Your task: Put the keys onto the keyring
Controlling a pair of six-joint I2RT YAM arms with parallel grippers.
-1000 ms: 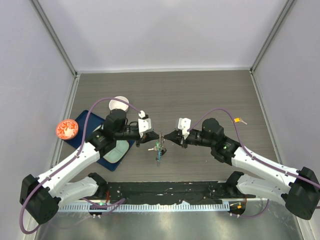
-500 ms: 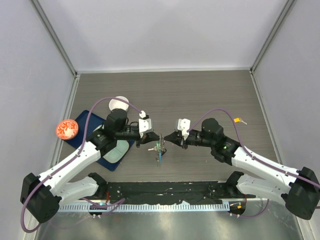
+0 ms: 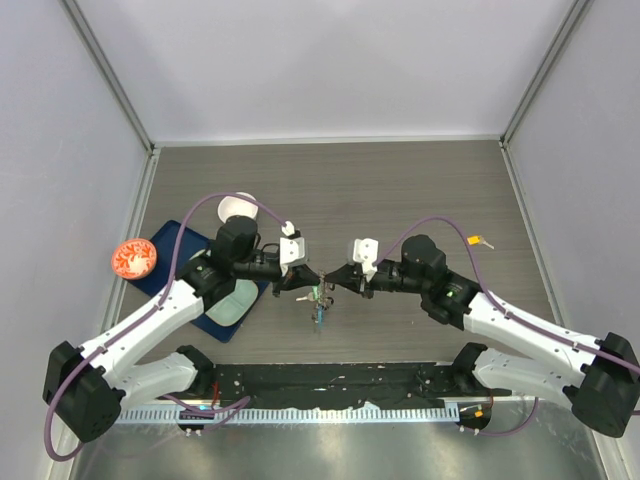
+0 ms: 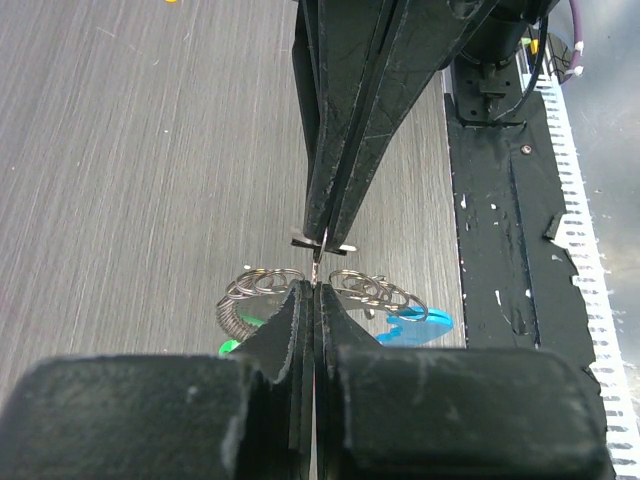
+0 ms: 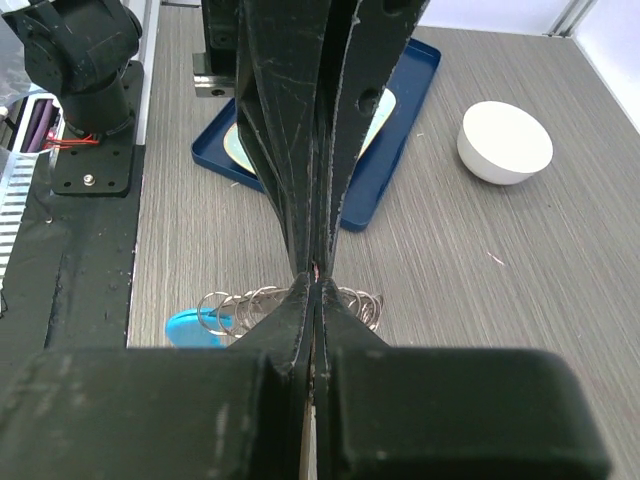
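Centrally, keyring (image 4: 375, 291) just below left pincer (image 4: 312, 291), right pincer (image 4: 322, 236), closed tips meeting.

no legible text, label, brand, number or sign anywhere in view

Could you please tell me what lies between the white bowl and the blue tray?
Nothing: only bare wood-grain table separates the white bowl from the blue tray, as the right wrist view shows.
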